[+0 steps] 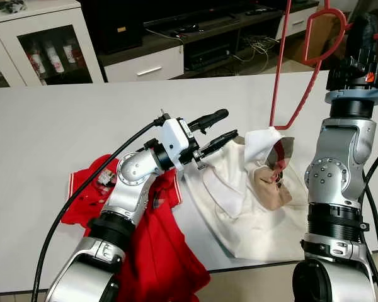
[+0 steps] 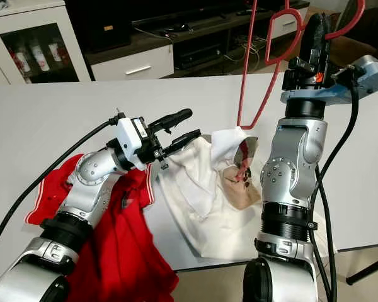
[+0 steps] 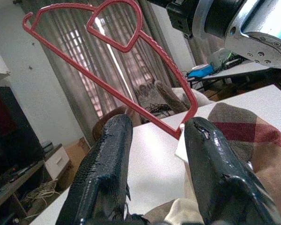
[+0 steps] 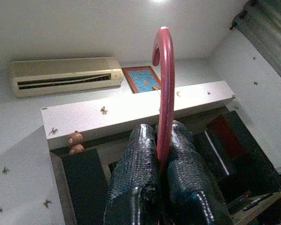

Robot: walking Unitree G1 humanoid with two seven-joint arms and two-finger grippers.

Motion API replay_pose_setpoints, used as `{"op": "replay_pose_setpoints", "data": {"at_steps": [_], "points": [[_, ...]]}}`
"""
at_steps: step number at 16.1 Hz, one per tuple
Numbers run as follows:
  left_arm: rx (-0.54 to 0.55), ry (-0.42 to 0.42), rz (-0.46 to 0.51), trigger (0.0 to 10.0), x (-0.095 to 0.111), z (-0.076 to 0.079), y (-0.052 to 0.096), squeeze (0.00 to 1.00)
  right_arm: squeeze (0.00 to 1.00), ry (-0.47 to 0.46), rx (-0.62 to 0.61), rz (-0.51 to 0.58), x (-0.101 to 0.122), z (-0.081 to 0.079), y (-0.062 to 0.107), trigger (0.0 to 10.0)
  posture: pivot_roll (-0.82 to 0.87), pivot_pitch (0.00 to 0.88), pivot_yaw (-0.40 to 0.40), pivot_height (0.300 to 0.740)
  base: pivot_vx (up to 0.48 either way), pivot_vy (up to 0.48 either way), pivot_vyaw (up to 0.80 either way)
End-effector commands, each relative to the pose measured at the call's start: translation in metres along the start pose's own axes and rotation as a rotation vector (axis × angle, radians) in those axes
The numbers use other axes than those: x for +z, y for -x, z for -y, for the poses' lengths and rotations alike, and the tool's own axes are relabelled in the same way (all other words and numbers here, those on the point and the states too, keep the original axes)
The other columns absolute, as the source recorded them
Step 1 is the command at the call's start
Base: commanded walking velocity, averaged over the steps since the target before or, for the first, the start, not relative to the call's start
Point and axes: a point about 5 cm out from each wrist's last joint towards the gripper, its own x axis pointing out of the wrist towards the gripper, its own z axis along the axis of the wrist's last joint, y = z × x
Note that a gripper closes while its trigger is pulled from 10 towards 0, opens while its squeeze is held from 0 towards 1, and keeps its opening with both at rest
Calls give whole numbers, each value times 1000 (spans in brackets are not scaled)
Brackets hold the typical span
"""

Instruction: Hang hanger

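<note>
— Seeing any containers? Anything sitting inside?
— Glass-fronted cabinet (image 1: 47,47) standing past the table's far left corner, holding small bottles (image 1: 50,55) on its shelf. Low TV unit (image 1: 201,38) running beside it, with a white drawer (image 1: 145,65) and loose cables (image 1: 255,47) lying in its open bay.
— And the hanger?
— Red hanger (image 1: 296,69) hanging upright in the air above the table's far right part, its lower corner hovering just over the white shirt (image 1: 239,201). Right gripper (image 4: 161,140) pinching the hanger's neck with both fingers closed tight against it, hook pointing at the ceiling.
— Left side?
— Left gripper (image 1: 213,130) reaching over the shirt's collar, fingers (image 3: 103,173) spread apart, gripping nothing, pointing toward the hanger's lower corner.
— Crowding anything?
— Red shirt (image 1: 145,251) lying crumpled at the table's near edge, under the left arm, close to the white shirt. White shirt spreading to the near edge, right arm rising just beside it.
— Room for moving?
— Bare white table (image 1: 63,119) stretching wide toward the far and left edges.
</note>
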Motion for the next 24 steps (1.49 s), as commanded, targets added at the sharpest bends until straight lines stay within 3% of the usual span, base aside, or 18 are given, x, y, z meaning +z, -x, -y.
{"op": "replay_pose_setpoints", "data": {"at_steps": [1, 5, 6, 10, 15, 17, 21, 23, 24], "points": [[-22, -36, 25, 10000, 7, 0, -8, 0, 0, -39, 71, 32, 5, -13, -3, 0, 16, 8, 45, 740, 0, 0, 0], [-71, 37, 37, 10000, 4, 13, -20, 0, 0, -81, 254, 24, 1, -46, 0, 0, 20, 8, 44, 740, 0, 0, 0], [-119, 82, 22, 10000, -2, 23, -25, 0, 0, -100, 333, 27, 2, -61, 0, 0, 19, 8, 46, 740, 0, 0, 0], [-148, 133, -13, 10000, -8, 32, -30, 0, 0, -91, 380, 35, 5, -70, 2, 0, 17, 9, 48, 740, 0, 0, 0], [-131, 122, -45, 10000, -11, 32, -30, 0, 0, -96, 389, 46, 9, -73, 3, 0, 20, 2, 46, 740, 0, 0, 0], [-129, 128, -37, 0, -11, 31, -29, 0, 0, -99, 393, 51, 10, -75, 2, 0, 21, 1, 44, 740, 0, 0, 0], [-166, 138, 15, 0, -6, 37, -29, 0, 0, -87, 387, 51, 11, -76, 1, 0, 20, 3, 39, 740, 0, 0, 0], [-177, 131, 34, 0, -4, 40, -30, 0, 0, -28, 344, 52, 9, -70, 0, 0, 19, 4, 38, 740, 0, 0, 0], [-167, 136, 78, 0, 2, 41, -33, 0, 0, 63, 296, 66, 9, -62, -2, 0, 19, 6, 33, 740, 0, 0, 0]]}}
